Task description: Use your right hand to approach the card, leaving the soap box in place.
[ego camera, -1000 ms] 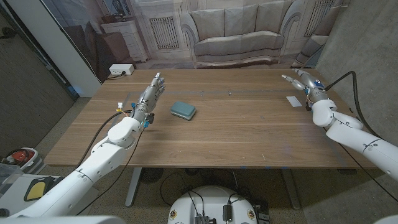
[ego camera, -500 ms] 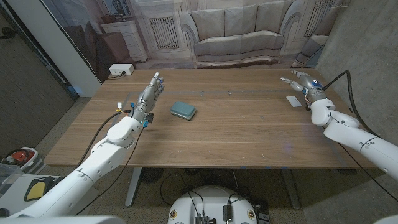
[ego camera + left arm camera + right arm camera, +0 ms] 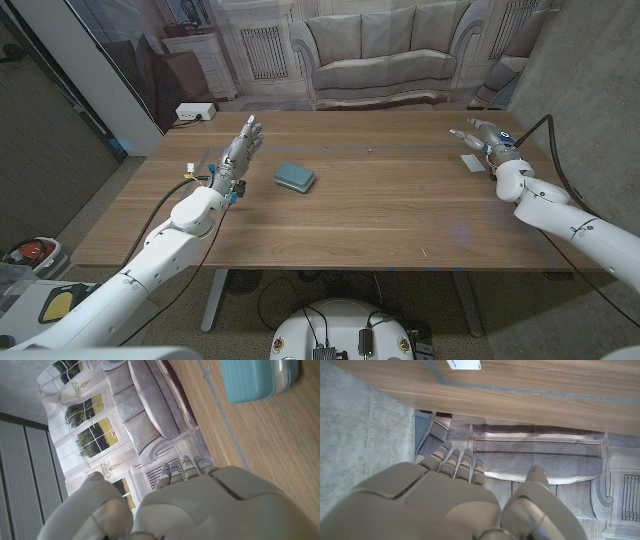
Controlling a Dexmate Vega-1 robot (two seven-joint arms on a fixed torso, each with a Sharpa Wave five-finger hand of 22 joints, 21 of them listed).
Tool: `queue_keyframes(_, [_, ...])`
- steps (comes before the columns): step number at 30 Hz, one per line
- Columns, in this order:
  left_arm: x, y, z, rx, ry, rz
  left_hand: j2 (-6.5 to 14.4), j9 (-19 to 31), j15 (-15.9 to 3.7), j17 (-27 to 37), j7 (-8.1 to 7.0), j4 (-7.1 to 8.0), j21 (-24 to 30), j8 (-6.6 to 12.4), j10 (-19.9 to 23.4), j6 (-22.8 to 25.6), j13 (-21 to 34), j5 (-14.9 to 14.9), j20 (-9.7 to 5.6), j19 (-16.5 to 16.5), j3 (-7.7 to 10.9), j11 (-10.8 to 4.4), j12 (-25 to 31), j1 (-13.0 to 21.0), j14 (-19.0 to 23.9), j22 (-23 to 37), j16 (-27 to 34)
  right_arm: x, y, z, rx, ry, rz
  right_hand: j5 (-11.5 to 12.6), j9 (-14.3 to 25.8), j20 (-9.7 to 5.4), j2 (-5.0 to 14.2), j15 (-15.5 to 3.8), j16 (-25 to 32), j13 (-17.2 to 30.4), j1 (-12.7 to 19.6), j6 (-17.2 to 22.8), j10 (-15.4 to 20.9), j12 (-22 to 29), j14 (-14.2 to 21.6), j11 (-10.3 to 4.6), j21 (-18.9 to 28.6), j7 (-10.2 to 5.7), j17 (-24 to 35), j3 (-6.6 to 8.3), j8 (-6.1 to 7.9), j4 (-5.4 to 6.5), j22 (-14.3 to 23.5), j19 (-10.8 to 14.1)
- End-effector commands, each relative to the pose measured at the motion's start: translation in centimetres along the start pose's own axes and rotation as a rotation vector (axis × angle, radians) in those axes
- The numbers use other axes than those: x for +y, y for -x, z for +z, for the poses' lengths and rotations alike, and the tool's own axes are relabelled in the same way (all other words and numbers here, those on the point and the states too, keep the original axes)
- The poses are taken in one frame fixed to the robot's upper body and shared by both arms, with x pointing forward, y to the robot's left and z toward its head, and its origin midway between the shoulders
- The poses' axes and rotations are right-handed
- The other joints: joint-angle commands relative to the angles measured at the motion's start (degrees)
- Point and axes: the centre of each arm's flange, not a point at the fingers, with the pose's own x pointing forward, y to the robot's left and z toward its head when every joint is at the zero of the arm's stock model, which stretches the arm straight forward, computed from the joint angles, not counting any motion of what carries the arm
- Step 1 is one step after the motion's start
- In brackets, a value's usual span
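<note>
Broadly, the long brown wooden table (image 3: pixel 350 215) spans the head view, and the 2 white robot arms come onto it from opposite ends, well apart. The right hand (image 3: pixel 482 137) hangs over the table's far right corner with its fingers spread and reaching away from the robot, holding nothing. The left hand (image 3: pixel 240 150) stands raised over the left side, fingers up and apart, also empty.

Next in size, the teal rounded soap box (image 3: pixel 294 177) lies just to the inner side of the left hand, near it but not touching, and far across the table from the right hand. By the task it should stay where it is, and I judge it lies well off the right hand's line.

Smallest is the flat white rectangular card (image 3: pixel 471 161), lying on the wood close to the table's right edge. It sits just nearer the robot than the right hand's fingertips and slightly toward the table's middle from the palm, so the hand seems to be a little beyond it and above it. In the right wrist view the card (image 3: pixel 464 364) shows as a white corner on the wood, beside a pale line that runs along the table. Its long axis appears to run front to back at a slant, roughly along the hand's fingers.

The right hand is plainly the nearer one. Reaching the card looks to call for a short lowering and drawing back.
</note>
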Motion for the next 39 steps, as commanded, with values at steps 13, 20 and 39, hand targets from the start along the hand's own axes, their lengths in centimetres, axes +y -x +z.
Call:
queue_keyframes(13, [0.5,-0.1,0.2,0.016,-0.016,-0.005,0.2,0.1,0.24,0.3,0.51,0.02,-0.2,0.05,-0.1,0.3,0.3,-0.1,-0.21,-0.7,-0.51,0.39,0.0,0.2,-0.3,0.2,0.0,1.8,-0.6,-0.9,0.093,-0.009,0.091,0.3,0.3,-1.49,0.10,0.64,0.1,0.1,-0.1,0.0,-0.2,0.0,-0.1,0.34,0.4,-0.53,0.2,-0.33,0.17,0.09,0.2,0.1])
queue_keyframes(20, [0.6,-0.3,0.2,0.018,-0.015,-0.011,0.3,0.1,0.25,0.3,0.47,0.02,-0.1,0.09,-0.1,0.5,0.3,-0.1,-0.26,-0.7,-0.59,0.37,0.0,0.3,-0.4,0.2,0.0,2.2,-0.8,-0.8,0.108,-0.008,0.114,0.3,0.3,-1.44,0.06,0.76,0.1,0.1,-0.1,0.0,-0.1,0.1,0.0,0.26,0.5,-0.57,0.2,-0.37,0.16,0.07,0.2,0.1])
queue_keyframes(39, [1.0,-0.4,-0.2,0.028,-0.011,-0.008,0.4,0.1,0.19,0.3,0.49,0.01,0.0,0.06,-0.1,0.6,0.3,-0.2,-0.24,-0.4,-0.81,0.34,0.0,0.3,-0.4,0.2,0.0,3.8,-1.4,-0.4,0.138,-0.016,0.181,0.2,0.3,-1.24,0.01,0.92,0.4,0.1,-0.2,0.0,0.1,0.2,0.5,0.17,0.7,-0.50,0.2,-0.49,0.23,0.07,0.1,0.4])
